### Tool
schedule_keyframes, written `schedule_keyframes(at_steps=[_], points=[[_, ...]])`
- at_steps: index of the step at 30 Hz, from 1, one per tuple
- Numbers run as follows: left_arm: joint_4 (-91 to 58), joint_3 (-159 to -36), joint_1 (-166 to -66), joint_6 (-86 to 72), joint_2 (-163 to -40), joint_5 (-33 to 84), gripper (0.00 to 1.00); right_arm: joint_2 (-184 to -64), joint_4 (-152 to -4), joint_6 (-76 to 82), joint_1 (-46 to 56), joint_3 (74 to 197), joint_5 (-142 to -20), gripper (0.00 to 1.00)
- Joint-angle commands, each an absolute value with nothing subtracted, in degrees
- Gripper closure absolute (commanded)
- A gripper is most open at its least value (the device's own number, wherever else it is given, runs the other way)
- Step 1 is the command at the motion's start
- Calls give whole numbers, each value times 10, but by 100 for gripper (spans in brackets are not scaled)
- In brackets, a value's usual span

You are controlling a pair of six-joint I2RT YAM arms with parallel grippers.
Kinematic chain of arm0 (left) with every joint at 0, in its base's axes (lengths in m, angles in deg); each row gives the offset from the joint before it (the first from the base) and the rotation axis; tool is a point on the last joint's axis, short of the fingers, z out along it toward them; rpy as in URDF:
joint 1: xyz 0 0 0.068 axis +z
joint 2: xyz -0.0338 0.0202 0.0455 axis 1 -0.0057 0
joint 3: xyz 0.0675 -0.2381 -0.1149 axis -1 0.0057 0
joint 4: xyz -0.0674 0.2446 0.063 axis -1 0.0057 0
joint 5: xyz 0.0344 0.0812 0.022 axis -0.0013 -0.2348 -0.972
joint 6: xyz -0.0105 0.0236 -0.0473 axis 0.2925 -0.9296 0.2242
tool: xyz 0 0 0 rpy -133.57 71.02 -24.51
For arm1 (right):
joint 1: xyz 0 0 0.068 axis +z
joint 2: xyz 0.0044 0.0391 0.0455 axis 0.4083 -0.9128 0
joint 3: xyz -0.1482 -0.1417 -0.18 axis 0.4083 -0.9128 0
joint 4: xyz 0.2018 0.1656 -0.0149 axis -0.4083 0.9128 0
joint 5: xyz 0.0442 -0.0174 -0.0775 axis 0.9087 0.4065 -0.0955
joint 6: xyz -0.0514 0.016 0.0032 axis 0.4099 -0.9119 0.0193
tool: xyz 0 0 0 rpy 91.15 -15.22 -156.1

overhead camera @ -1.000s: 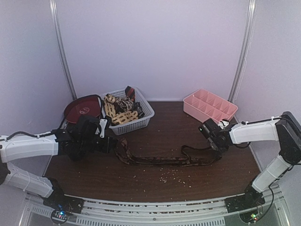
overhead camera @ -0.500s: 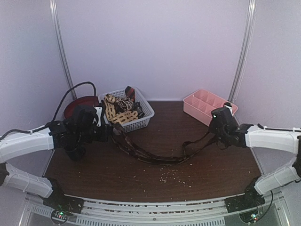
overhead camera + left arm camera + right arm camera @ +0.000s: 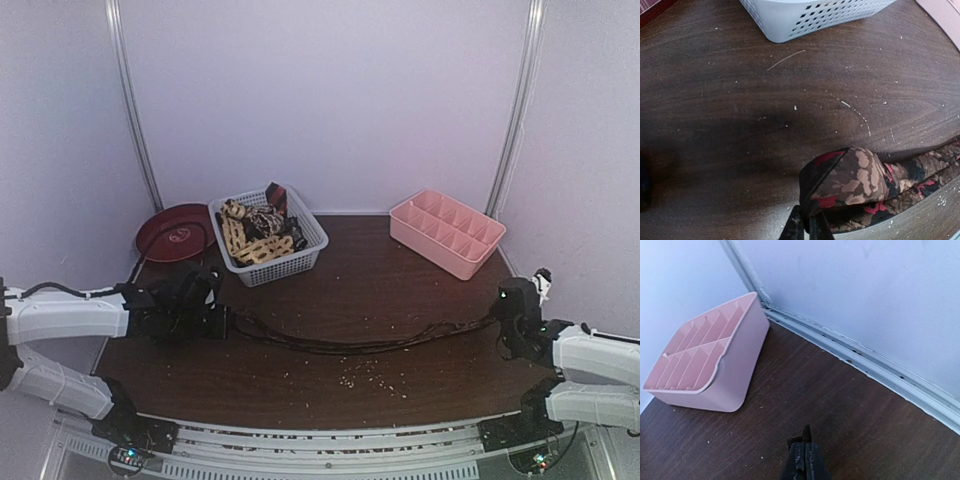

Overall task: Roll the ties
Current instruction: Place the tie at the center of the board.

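The patterned tie (image 3: 370,346) hangs in a long shallow sag across the middle of the worktop (image 3: 400,280), running from 9 o'clock to 3 o'clock; whether its middle touches the wood I cannot tell. The left claw (image 3: 807,227), at 9 o'clock, is pinched almost closed on the tie's broad end, where dark cloth with red and tan blotches folds over just above the fingertips in the left wrist view. The right claw (image 3: 503,318) sits at 3 o'clock near the worktop's edge with its fingers pressed together. From above, the tie's thin end runs straight into it, and the right wrist view shows a small dark bit of cloth at the tips. Toward 11 o'clock stands the white lattice basket (image 3: 290,262) holding the other ties (image 3: 255,235), tan-and-cream and dark ones heaped together. A dark red plate (image 3: 170,232) lies at 10 o'clock just beside the basket, and a pink divided tray (image 3: 447,232) stands at 1 o'clock by the back wall. Pale crumbs (image 3: 365,376) dot the wood on the 6 o'clock side of the tie
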State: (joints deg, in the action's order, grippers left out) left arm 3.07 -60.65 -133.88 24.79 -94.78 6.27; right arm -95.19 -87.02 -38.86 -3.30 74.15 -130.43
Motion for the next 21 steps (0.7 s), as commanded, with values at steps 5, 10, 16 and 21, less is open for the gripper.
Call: schedule_keyframes(at_steps=[5, 10, 16, 21], points=[[45, -626, -1340, 275, -914, 33, 66, -935, -660, -634, -39, 753, -1388, 79], [32, -644, -1340, 262, -903, 52, 60, -935, -594, -645, -39, 810, -1384, 65], [-68, -645, -1340, 221, -951, 142, 60, -964, -701, -511, -38, 850, -1227, 63], [-114, -667, -1340, 217, -1039, 178, 62, -1045, -692, -520, -36, 870, -1148, 63]])
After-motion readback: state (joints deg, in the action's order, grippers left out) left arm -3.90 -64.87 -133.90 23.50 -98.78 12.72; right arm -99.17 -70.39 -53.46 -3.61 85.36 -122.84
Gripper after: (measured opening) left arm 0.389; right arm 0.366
